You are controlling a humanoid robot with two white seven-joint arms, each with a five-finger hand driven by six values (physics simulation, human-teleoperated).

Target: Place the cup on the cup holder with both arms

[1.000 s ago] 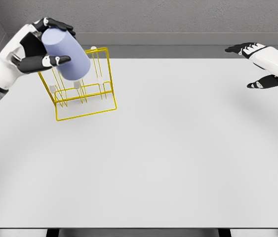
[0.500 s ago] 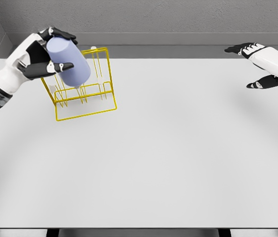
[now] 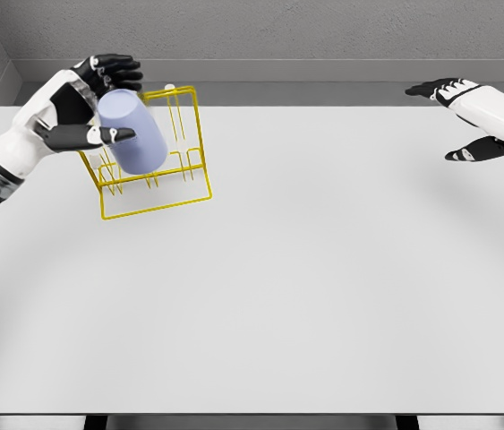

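At the left hand (image 3: 81, 103) we see the dark fingers (image 3: 113, 64) opened off the top of the lavender cup (image 3: 132, 130), with the thumb laid across the cup's lower left side, so the hand is letting go of the cup. The cup is tilted, closed end up and to the left, the other end down and to the right. It overlaps the upper left part of the yellow wire cup holder (image 3: 158, 175). We cannot tell whether the cup touches any of the holder's upright prongs.

The cup holder stands on the white worktop (image 3: 305, 287) near its far left corner. Its rectangular base frame lies slightly skewed to the worktop's far edge, and its taller back frame rises close to that edge. The left forearm enters from the picture's left edge and crosses the worktop's left border before reaching the holder.

At the right hand (image 3: 466, 116) we see the fingers spread and holding nothing: the upper fingers reach left just past the worktop's far edge, and the thumb hangs lower over the worktop's far right corner. This hand sits well apart from the cup and the holder.

Between the holder and the right hand we see a wide stretch of bare white surface. The near half of the worktop runs down to a dark front edge at the bottom of the picture. A grey wall (image 3: 323, 31) backs the far edge.
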